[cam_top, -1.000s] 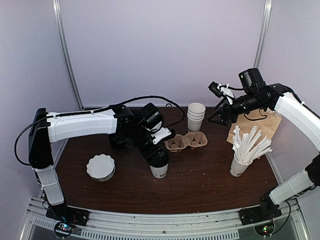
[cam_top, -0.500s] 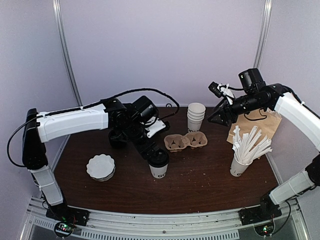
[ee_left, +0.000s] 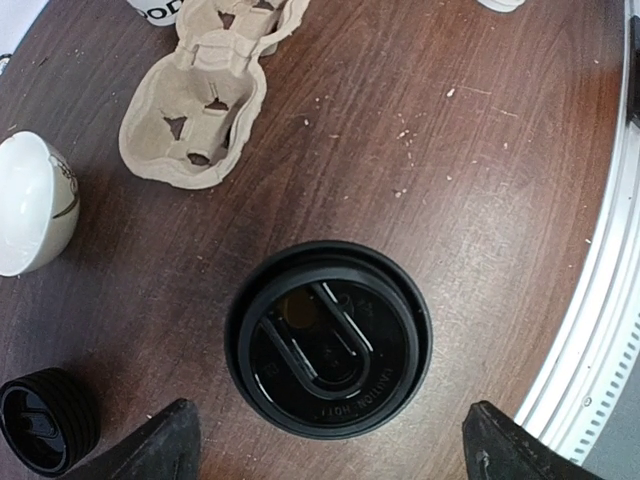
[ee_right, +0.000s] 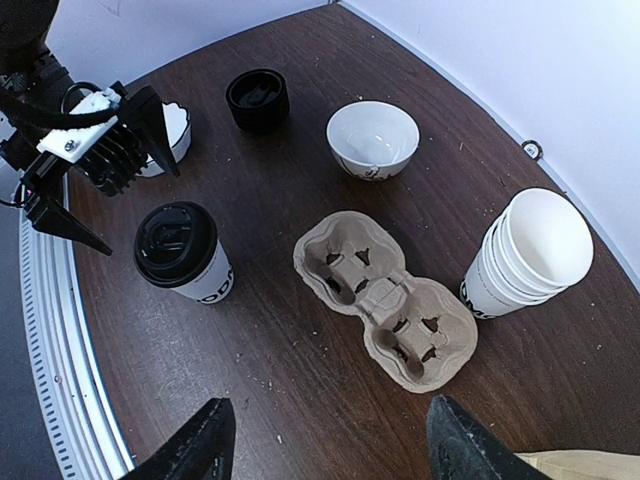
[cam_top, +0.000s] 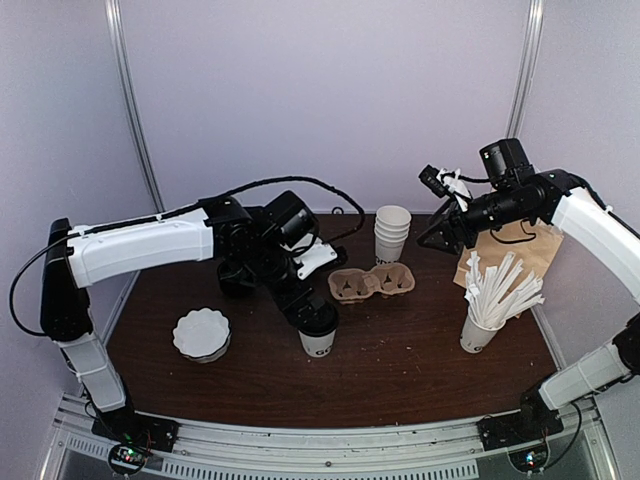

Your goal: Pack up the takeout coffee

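Left gripper [ee_left: 328,408] has backed off the coffee cup [cam_top: 318,332] upward, fingers spread. Right gripper [ee_right: 325,420] is part open

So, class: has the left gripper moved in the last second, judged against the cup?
Yes. In the top view the left gripper has pulled back, upward, off the lid of the cup, which has stayed put.

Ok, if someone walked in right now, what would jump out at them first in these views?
The black-lidded coffee cup stands front and centre with the left gripper directly above it, fingers spread wide either side, not touching. Just behind it sits an empty pulp cup carrier, and off to the right a cup bristling with white wrapped sticks. The right gripper hangs open above the back right.
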You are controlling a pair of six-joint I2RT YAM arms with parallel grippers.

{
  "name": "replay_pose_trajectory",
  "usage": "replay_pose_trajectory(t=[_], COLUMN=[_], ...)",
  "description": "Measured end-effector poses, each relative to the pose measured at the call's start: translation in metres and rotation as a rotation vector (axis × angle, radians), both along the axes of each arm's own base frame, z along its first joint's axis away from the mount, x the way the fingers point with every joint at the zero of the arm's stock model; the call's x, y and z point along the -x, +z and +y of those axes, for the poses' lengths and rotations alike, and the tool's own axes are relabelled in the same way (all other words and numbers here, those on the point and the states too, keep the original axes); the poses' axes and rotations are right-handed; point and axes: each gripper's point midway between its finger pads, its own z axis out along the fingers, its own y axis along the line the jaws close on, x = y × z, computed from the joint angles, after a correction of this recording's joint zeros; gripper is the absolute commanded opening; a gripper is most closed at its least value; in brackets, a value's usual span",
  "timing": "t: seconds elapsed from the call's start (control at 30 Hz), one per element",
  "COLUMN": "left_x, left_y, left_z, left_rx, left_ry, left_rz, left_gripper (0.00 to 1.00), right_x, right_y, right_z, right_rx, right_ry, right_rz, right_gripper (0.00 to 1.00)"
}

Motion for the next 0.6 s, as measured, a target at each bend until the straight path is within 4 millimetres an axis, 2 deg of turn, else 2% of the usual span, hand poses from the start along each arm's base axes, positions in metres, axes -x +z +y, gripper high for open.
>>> replay_pose_trajectory(t=[0.23,0.6], left_x=[-0.002,-0.003], left_y=[-0.021,-0.035], left_z=[-0.001,-0.006], left_rx=[-0.039,-0.049], left_ry=[0.014,0.013], left_rz=[0.029,0.049], left_gripper=[0.97,0.91], right_x=[0.000,0.001], right_y=[-0.001,-0.007], right_z=[0.000,-0.001], right_rx=[0.001,0.006], right_ry=[0.000,-0.002], right_rz=[0.002,0.014], right_gripper=[0.69,0.69])
